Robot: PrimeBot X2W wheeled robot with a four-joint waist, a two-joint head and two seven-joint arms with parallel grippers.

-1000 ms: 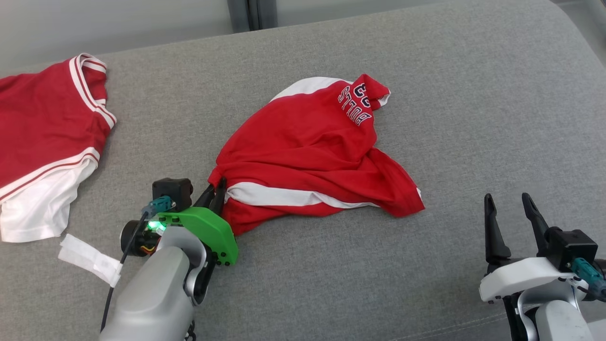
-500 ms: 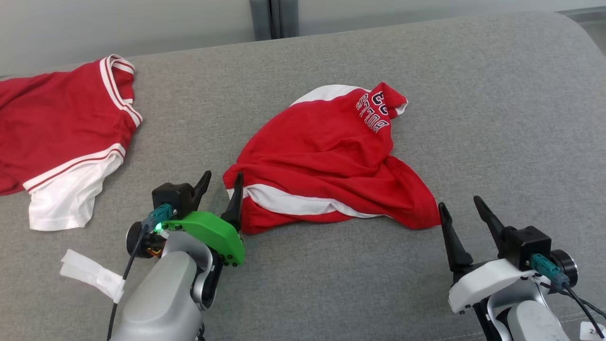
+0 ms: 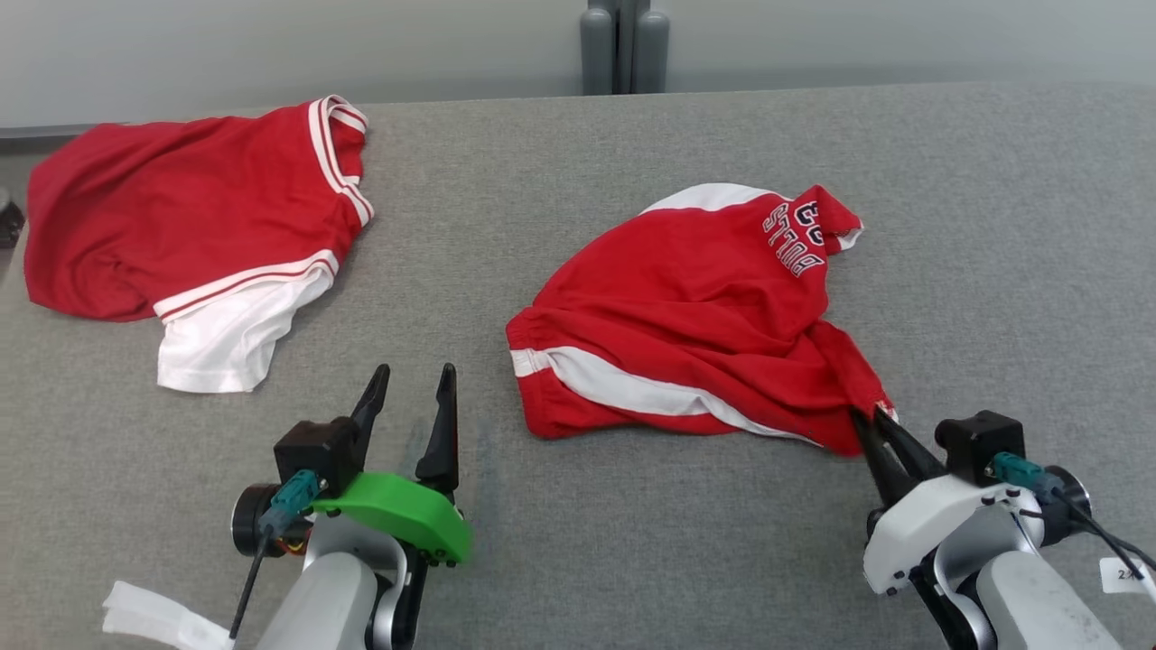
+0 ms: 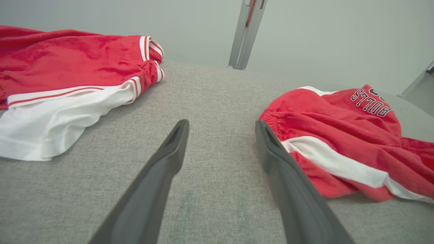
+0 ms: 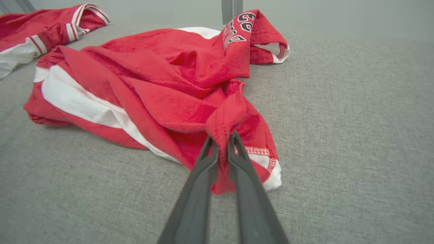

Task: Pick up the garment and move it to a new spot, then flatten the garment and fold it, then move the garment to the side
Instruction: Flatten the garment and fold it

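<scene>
A grey, fabric-covered bench [image 3: 632,560] stretches from front to back. Right of centre lies a crumpled red garment [image 3: 695,316] with a white stripe and dark lettering. At the far left, well apart from it, a second garment [image 3: 181,217], red and white, lies spread. A white strip [image 3: 153,618] rests at the front left.

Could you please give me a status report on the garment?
Left gripper open, holding nothing. Right gripper shut on red shorts, near corner. Shorts crumpled, not yet flattened. Second red garment lies apart, left.
</scene>
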